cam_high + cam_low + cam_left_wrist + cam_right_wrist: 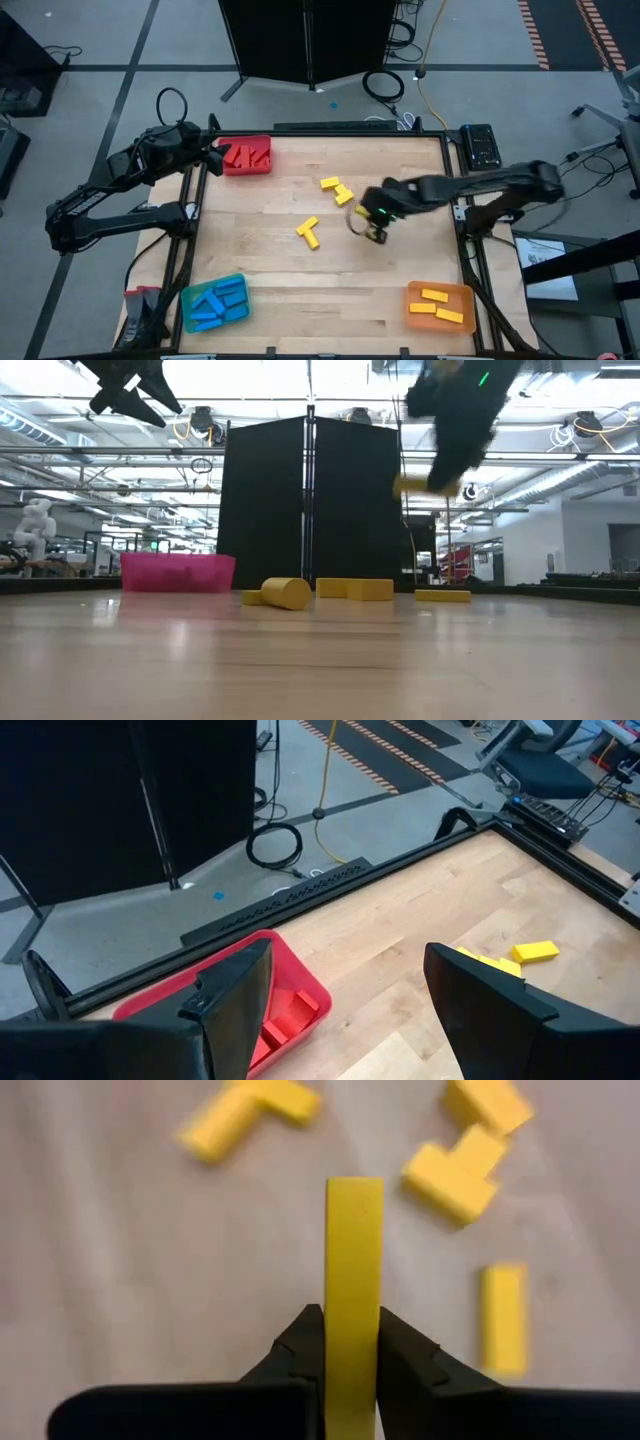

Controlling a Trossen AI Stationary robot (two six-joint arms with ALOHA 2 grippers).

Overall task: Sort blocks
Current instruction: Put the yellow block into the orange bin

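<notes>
Yellow blocks lie flat on the wooden table: a cluster (337, 190) and an L-shaped pair (309, 232), also in the right wrist view as the pair (245, 1115), the cluster (465, 1155) and a single bar (503, 1318). My right gripper (373, 228) hovers mid-table, shut on one yellow block (353, 1270). My left gripper (345, 970) is open, raised over the red tray (245, 156), which holds red blocks (285, 1017). Blue blocks fill the blue tray (213, 303). More yellow blocks lie in the orange tray (440, 305). My right gripper pinches the yellow block between its two fingers (300, 1352) on the long flat sides, near its middle (353, 1342). The rest of the bar runs out on both sides, crosswise to the fingers. The block (410, 484) is lifted clear, well above the table.
A raised black frame (340, 128) rims the table. The red tray sits at the far left corner, the blue tray at the near left, the orange tray at the near right. A black panel (310, 500) stands behind the far edge. Bare wood lies between the trays.
</notes>
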